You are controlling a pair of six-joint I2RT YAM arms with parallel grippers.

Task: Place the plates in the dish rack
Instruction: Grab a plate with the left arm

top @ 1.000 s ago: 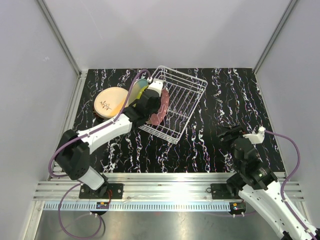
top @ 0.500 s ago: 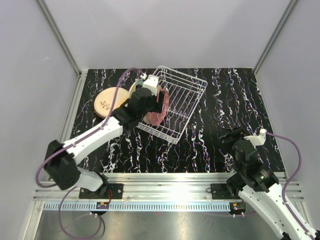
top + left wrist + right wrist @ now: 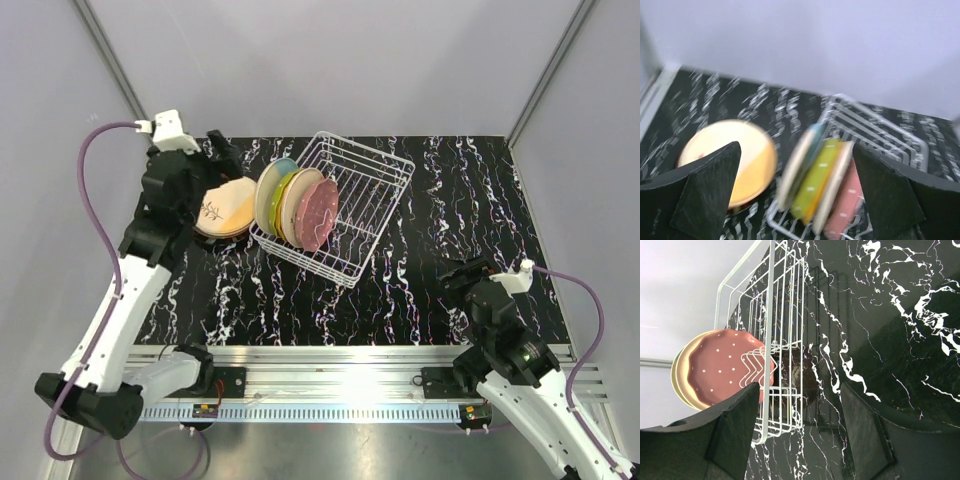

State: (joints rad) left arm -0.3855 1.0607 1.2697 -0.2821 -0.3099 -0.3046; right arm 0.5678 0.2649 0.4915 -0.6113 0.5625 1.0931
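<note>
The left jaws hang wide open and hold nothing, above the peach plate (image 3: 226, 207) lying on the bench (image 3: 450, 200) at the upper left. Other plates stand in the dish rack (image 3: 375, 190). I think peach goes next: pinch only its rim, tip it up, and slide it beside the pink plate (image 3: 318, 212). The right jaws, lower right, are partly open and empty.
</note>
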